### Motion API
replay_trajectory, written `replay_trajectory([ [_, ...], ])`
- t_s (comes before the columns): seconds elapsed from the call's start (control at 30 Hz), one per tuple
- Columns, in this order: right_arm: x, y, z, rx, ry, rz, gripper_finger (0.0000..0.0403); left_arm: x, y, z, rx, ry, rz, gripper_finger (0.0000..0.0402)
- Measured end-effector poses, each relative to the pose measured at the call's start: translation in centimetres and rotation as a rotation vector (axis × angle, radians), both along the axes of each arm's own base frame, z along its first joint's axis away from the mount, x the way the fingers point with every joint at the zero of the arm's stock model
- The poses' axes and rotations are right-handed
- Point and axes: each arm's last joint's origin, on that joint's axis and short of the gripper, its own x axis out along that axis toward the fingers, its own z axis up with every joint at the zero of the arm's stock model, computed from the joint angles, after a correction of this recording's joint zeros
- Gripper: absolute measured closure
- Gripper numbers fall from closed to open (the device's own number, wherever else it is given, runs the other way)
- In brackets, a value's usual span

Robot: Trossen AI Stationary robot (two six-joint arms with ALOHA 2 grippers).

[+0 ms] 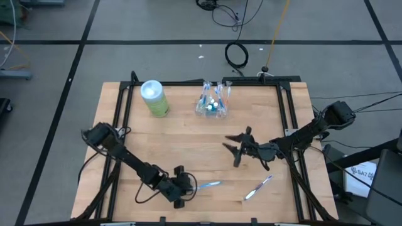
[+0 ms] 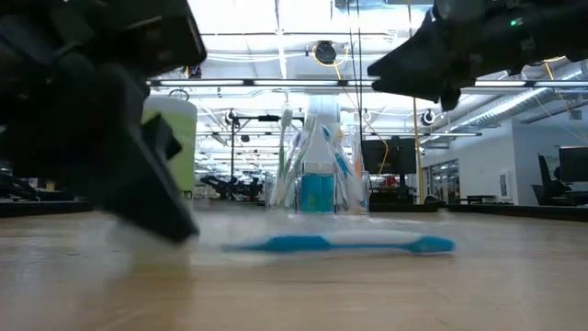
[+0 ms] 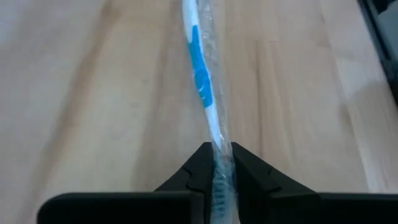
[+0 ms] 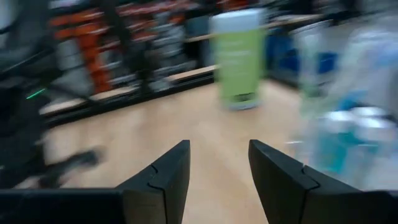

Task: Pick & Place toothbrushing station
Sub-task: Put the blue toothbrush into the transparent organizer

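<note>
left hand [image 3: 219, 167] clenched on wrapped blue toothbrush [image 3: 200, 81], 6 o'clock on surface [image 1: 188, 144] | right hand [image 1: 240, 147] released, centre | risk: end-only grip on slick wrapper, brush slips or pivots when lifted

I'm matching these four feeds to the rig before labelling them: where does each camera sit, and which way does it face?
High view: overhead, looking straight down on the table; both arms show.
Low view: at tabletop height, looking level across; left gripper beside the blue toothbrush.
Left wrist view: looks past its own fingers shut on that wrapped toothbrush.
Right wrist view: looks past the open right gripper toward the green canister.
Shared: the high and low views both show the clear cup of toothbrushes.
</note>
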Motion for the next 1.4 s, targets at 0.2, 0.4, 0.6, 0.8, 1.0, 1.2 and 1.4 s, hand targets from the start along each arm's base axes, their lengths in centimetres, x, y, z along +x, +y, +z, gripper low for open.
replay_trajectory([
  [0.2,0.4,0.7,0.1,0.022,0.008,0.382,0.0248,-0.6,1.8,3.6,0.11,0.006,-0.037,0.0361],
  [0.4,0.7,0.6,-0.3,-0.016,0.034,0.447,0.0248,-0.3,4.3,7.3,0.18,-0.065,-0.074,0.0361],
  [0.6,1.8,0.3,-1.1,-0.108,0.065,0.437,0.0229,0.5,6.8,8.4,0.21,-0.078,-0.112,0.0362],
  [0.8,3.6,-0.6,-1.2,-0.115,0.08,0.518,0.0172,1.2,9.2,8.2,0.242,-0.039,-0.113,0.0362],
  [1.0,5.1,-1.9,-3.0,-0.077,0.268,0.517,0.0152,1.9,11.0,8.3,0.258,-0.046,-0.142,0.0362],
  [1.2,6.5,-2.5,-4.8,-0.135,0.345,0.511,0.0173,2.3,12.4,8.2,0.259,-0.037,-0.153,0.0362],
  [1.4,6.6,-2.9,-5.5,-0.148,0.378,0.504,0.0224,2.4,13.3,8.1,0.239,-0.018,-0.15,0.0362],
])
